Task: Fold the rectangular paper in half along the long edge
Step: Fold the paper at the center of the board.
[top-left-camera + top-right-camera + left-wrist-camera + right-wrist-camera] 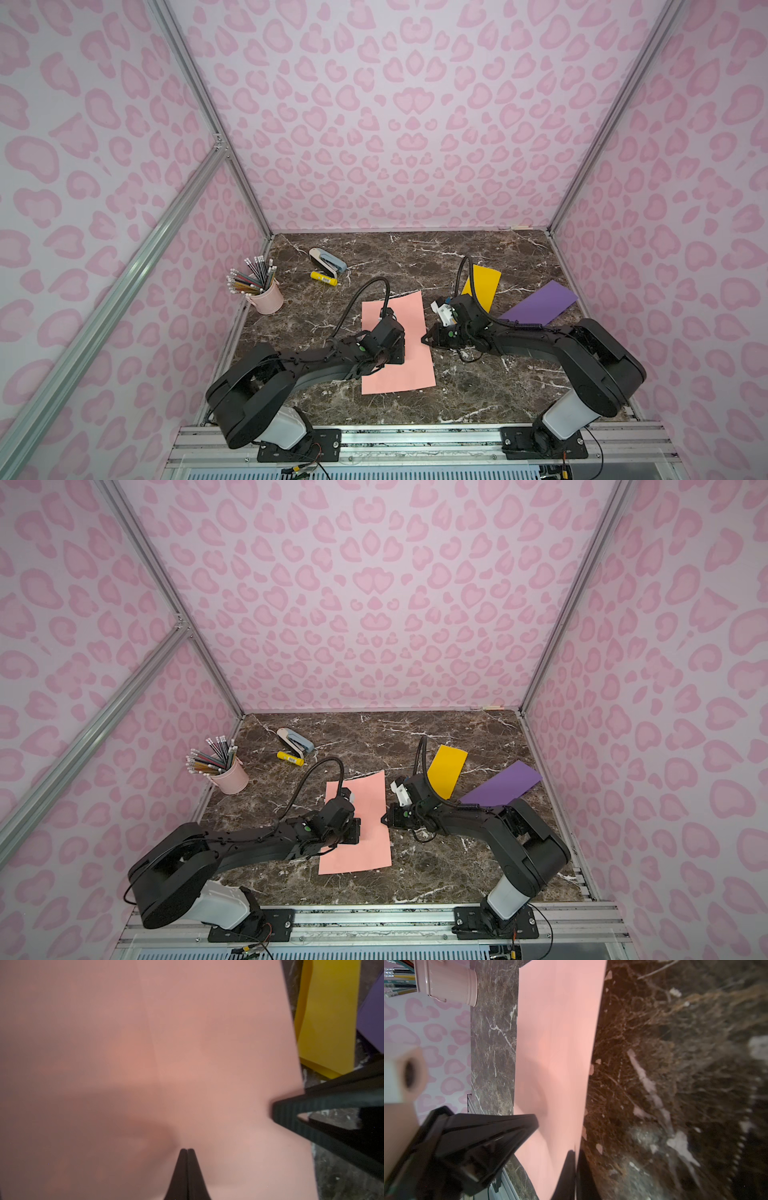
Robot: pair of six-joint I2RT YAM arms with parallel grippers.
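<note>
Paper (413, 368) lies on the tabletop (415, 257), long axis pointing away from us; our right gripper (424, 338) pinches its right long edge, our left gripper (187, 1150), tips together, presses mid-sheet. We would fold leftward.

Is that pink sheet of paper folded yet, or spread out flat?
Spread out, not folded: in both top views the pink paper lies as one full sheet on the table. The right claw pinches one long edge.

Both top views: the left arm (316, 361) covers part of the left edge of the salmon-pink rectangular paper sheet (415, 370). The right arm (523, 345) hides the near ends of the yellow paper sheet (484, 282) and the purple paper sheet (544, 303).
</note>
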